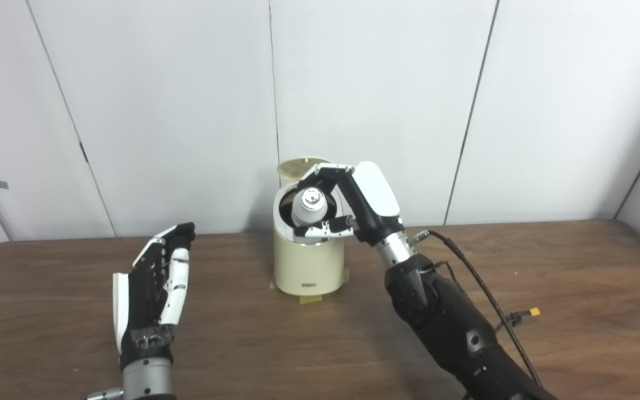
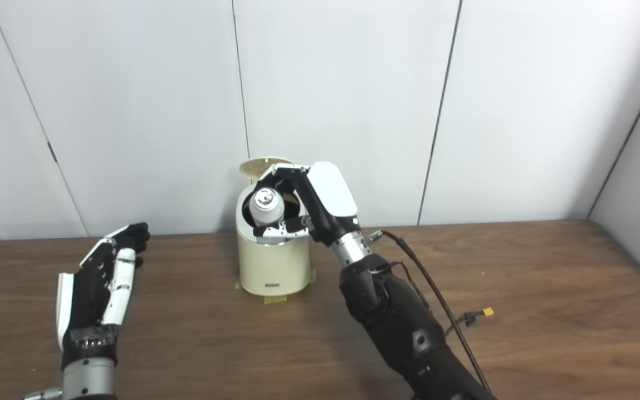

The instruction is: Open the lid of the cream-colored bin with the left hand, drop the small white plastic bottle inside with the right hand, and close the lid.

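We see pale grey wall panels (image 1: 375, 83), smooth and flat, split by thin dark vertical seams, closing off the room behind the bin. In front of them runs the counter (image 1: 575, 289), a broad slab of dark brown wood grain with a matt finish, and it carries the bin near its back edge.

The cream-colored bin (image 1: 308, 266) is a smooth plastic cylinder standing upright, with bits of yellowish tape at its foot. Its round lid (image 1: 298, 165) stands tipped up behind the dark mouth, showing a ribbed underside.

To the right of the bin our right arm rises in black casing with a metal wrist and a loose black cable. The right hand (image 1: 348, 203) has a glossy white back and black fingers, and it reaches over the bin's mouth, curled around the small white plastic bottle (image 1: 309, 206). The bottle is rounded and smooth, with a shiny silvery end facing us, and it sits right at the opening, partly within the rim.

Well to the left of the bin, the left hand (image 1: 156, 283) hovers over the counter, fingers slightly curled and close together, holding nothing.
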